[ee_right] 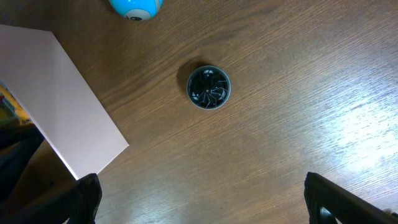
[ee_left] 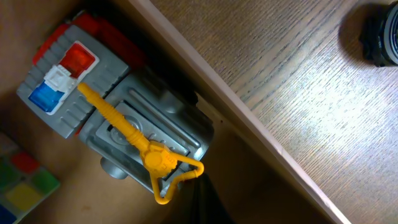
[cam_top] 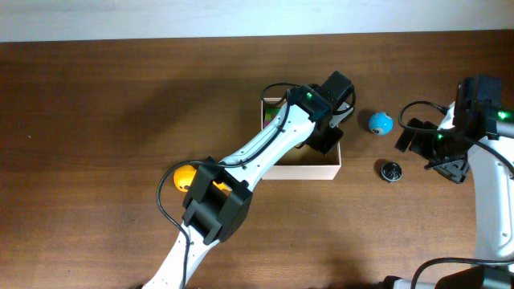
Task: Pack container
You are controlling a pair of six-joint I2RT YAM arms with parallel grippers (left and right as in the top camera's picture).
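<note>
The right gripper (ee_right: 199, 180), spread wide, hung over the small dark toy (ee_right: 209, 87) and might knock it rolling. Farther in, the left gripper (cam_top: 326, 141), pressed together, sat inside the container (cam_top: 305, 171) in the middle of the tabletop (cam_top: 96, 120) and might snag its wall.

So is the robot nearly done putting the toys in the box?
Not quite. Done: a grey toy truck and a colourful cube lie inside the container. In hand: the left claw is shut over the container; the right claw hangs open above the black round toy. Left: that toy, the blue ball and the orange ball sit on the table.
</note>
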